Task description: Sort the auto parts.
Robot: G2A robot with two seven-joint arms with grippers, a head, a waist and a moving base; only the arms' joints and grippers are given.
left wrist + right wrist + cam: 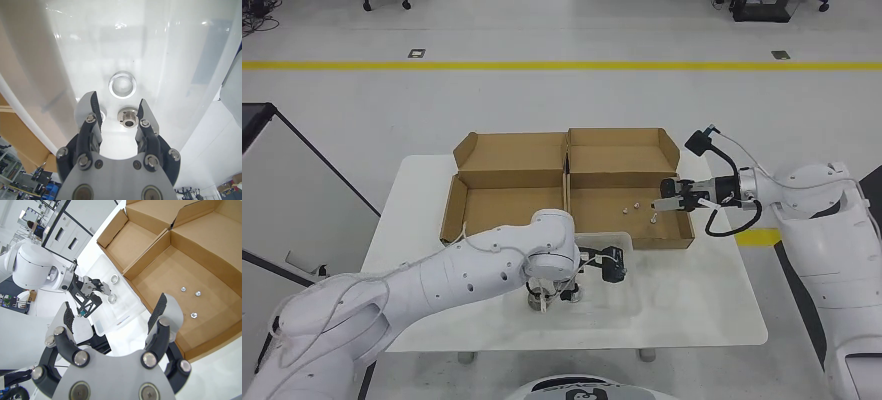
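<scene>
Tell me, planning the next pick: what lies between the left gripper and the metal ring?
A flanged hub, right by the left gripper; the left wrist view shows it.

Left arm (442,275) in from 8 o'clock; left gripper (117,97) near 6 o'clock, pointing straight down, jaws apart, empty; right arm (802,185) in from 3 o'clock; right gripper (657,205) level, aimed toward 9, jaws spread, empty.

Top view looks down on the table (712,300); both wrist views share the bin (121,47) — left closest.
</scene>
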